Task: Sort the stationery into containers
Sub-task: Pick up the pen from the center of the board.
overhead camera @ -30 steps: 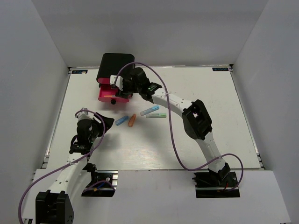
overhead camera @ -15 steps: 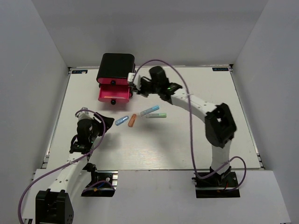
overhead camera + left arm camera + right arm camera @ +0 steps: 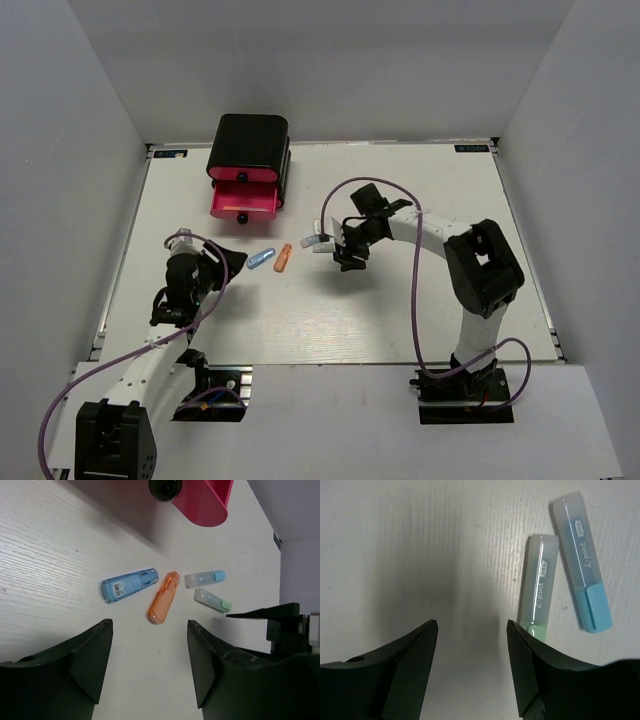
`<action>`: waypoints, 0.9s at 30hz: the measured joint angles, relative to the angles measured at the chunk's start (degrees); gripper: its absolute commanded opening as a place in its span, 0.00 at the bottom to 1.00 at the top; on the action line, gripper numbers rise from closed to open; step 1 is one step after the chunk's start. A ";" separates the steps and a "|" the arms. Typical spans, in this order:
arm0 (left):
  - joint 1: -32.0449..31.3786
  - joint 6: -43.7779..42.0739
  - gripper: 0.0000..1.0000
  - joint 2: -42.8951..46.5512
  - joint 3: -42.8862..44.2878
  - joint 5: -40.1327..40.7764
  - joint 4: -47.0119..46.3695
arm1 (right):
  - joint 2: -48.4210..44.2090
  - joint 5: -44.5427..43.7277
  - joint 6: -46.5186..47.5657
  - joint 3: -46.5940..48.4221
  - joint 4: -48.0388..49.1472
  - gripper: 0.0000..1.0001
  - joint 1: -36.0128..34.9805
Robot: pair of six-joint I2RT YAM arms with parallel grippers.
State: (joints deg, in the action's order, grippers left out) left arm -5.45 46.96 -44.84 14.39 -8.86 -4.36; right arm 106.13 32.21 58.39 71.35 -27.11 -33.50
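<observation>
Item 1. Your right claw (image 3: 470, 647) is hanging over the counter (image 3: 450, 300) with its fingers spread apart and nothing between them. In the wrist view one finger (image 3: 525, 665) is covering the tip of the green-capped piece (image 3: 538, 592); you cannot tell whether the two are touching.

Item 2. The light-blue-capped piece (image 3: 580, 555) is lying just beside the green-capped one, on the side away from the claw's gap, with its capped end angling away from it.

Item 3. Your left claw (image 3: 150, 647) is sitting near the counter's left side, fingers likewise parted and carrying nothing. It is facing the row of stationery.

Item 4. Ahead of that claw, the blue piece (image 3: 129, 585) and the orange piece (image 3: 164, 596) are lying flat on the counter, close together with their far ends nearly meeting. The two capped pieces are resting just past the orange one.

Item 5. The black cabinet (image 3: 250, 145) is standing at the far left of the counter, well apart from both claws. Its pink drawer (image 3: 243, 200) is facing the arms, with a black knob (image 3: 241, 217) showing at the front. All four pieces are lying on the counter outside the drawers.
</observation>
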 measured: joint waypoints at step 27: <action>0.02 -3.26 0.75 0.04 2.71 -1.29 3.52 | 17.20 -4.37 8.00 20.85 -10.69 0.45 0.61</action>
State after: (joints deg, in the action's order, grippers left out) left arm -5.43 43.70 -44.80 17.10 -10.15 -0.84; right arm 123.33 27.83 66.39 92.20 -37.80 -32.88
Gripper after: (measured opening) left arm 0.749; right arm 0.517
